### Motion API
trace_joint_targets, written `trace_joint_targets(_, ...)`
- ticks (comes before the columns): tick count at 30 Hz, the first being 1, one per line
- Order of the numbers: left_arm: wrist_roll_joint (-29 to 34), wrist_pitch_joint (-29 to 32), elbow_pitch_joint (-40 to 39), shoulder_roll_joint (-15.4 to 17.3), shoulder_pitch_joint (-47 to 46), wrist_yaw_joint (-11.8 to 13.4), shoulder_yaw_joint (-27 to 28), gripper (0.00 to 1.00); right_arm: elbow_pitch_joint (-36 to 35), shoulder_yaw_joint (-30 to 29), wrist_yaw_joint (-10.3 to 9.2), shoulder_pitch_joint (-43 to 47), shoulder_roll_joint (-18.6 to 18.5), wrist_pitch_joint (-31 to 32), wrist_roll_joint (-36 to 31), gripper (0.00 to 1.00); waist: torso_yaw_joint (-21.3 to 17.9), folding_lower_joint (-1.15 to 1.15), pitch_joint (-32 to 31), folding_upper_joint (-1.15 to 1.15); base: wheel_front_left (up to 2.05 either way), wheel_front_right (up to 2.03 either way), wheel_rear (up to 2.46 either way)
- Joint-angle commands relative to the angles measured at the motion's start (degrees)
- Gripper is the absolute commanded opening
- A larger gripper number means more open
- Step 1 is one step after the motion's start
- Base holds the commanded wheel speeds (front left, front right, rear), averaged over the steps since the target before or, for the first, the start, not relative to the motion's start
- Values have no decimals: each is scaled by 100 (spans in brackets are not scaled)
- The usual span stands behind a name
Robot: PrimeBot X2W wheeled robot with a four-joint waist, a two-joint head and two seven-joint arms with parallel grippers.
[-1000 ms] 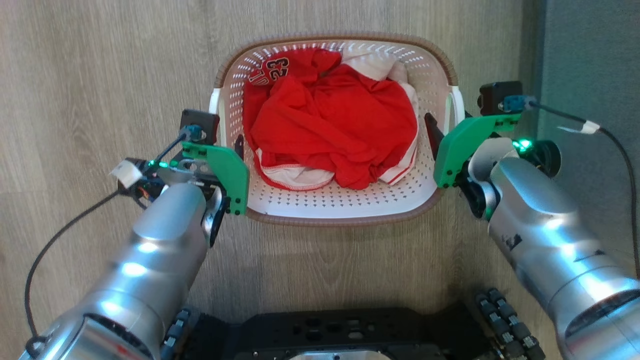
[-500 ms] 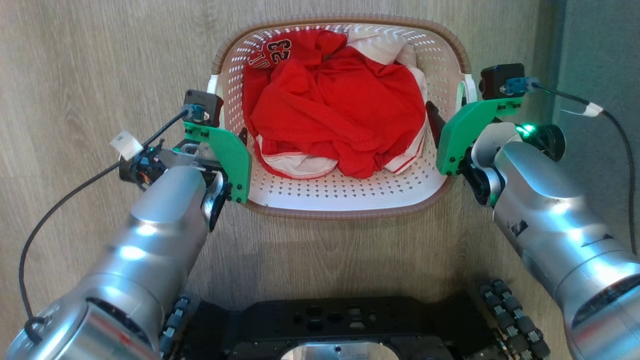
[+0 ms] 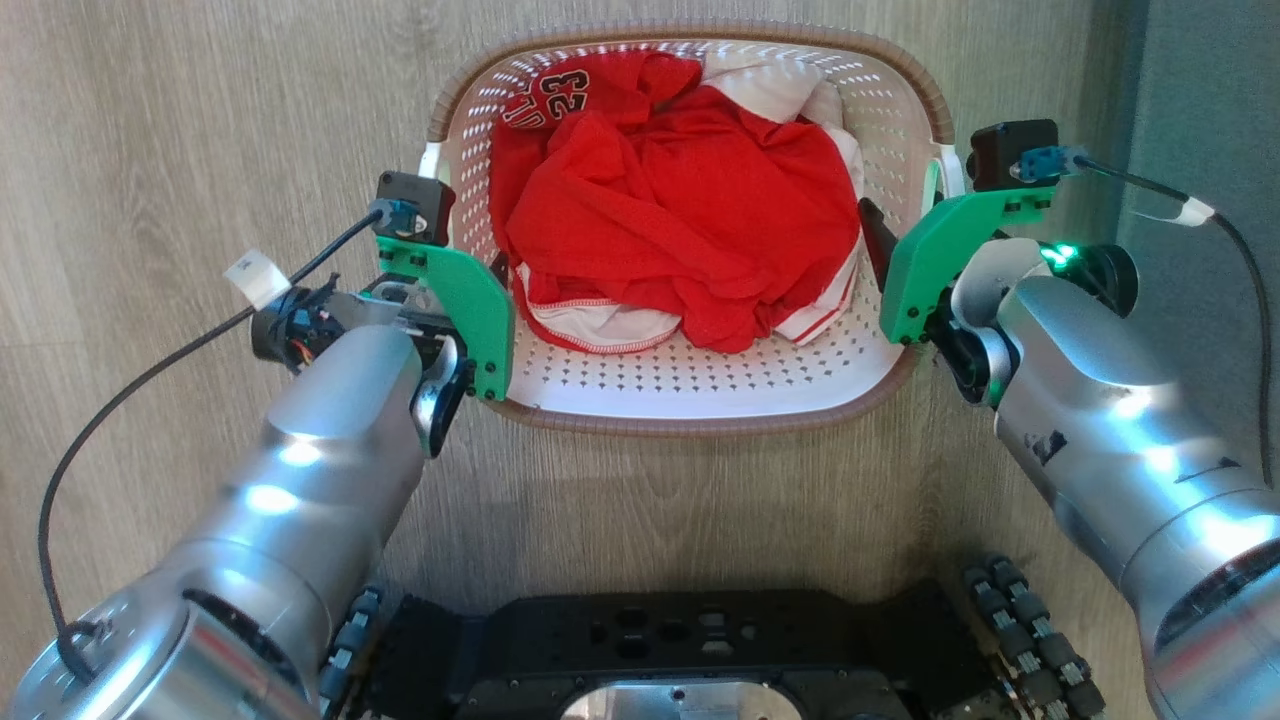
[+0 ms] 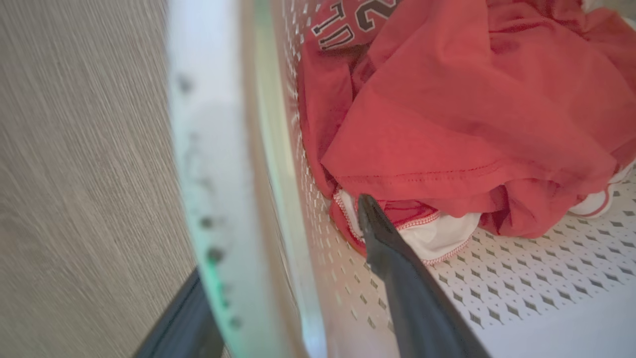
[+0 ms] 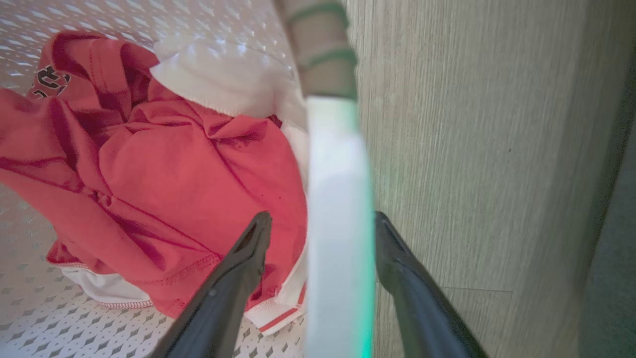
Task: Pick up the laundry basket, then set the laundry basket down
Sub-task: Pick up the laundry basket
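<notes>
Wood-grain floor showing beneath laundry basket, which is sitting directly ahead of my base.

- Basket reading larger and higher in head view than second ago, both arms riding along with it. Camera also shifting slightly.
- I am judging lift as not yet underway, set-down still pending.
- Left gripper standing wide, straddling left handle: one finger inside wall, one outside.
- Right gripper doing likewise on right handle, gap showing at inner finger.
- Basket carrying crumpled red jersey over white garment.
</notes>
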Motion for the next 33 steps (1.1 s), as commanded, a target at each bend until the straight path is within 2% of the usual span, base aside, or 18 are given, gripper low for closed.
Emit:
trace_joint_targets(1, -71, -28, -33, 111, 13, 40, 5, 100, -28, 112, 40, 234, 43, -61, 56, 100, 5, 0, 4, 0, 0, 0, 0)
trace_joint_targets(2, -112, -28, -40, 111, 9, 44, -24, 62, -38, 156, 40, 233, 37, -50, 83, 100, 11, 0, 8, 0, 0, 0, 0)
trace_joint_targets(3, -155, -23, -46, 111, 7, 48, -52, 15, -47, 203, 40, 228, 22, -47, 103, 44, 18, 0, 12, 0, 0, 0, 0)
trace_joint_targets(4, -215, -8, -49, 111, 10, 63, -65, 0, -45, 248, 40, 219, -3, -77, 109, 7, 27, 0, 13, 0, 0, 0, 0)
trace_joint_targets(5, -279, 15, -56, 111, 17, 81, -79, 0, -37, 280, 40, 220, -21, -108, 128, 0, 36, 0, 7, 0, 0, 0, 0)
trace_joint_targets(14, -668, 73, -252, 111, 41, 61, -427, 0, 47, 537, 40, 205, -170, -203, 331, 0, 181, 0, -77, 0, 0, 0, 0)
trace_joint_targets(19, -814, 180, -308, 111, 70, -27, -708, 0, 126, 851, 40, 210, -233, -2, 293, 0, 206, 0, -261, 0, 0, 0, 0)
trace_joint_targets(25, -912, 801, -340, 111, 198, -390, -1207, 0, 39, 1462, 40, 372, -285, 927, 299, 0, 178, 0, -747, 0, 0, 0, 0)
trace_joint_targets(29, -993, 1247, -344, 111, 239, -543, -1448, 0, -268, 1737, 40, 455, -382, 1662, 648, 0, 131, 0, -1281, 0, 0, 0, 0)
trace_joint_targets(33, -1050, 1416, -338, 111, 313, -615, -1541, 0, -423, 1912, 40, 493, -443, 1950, 859, 0, 100, 0, -1767, 0, 0, 0, 0)
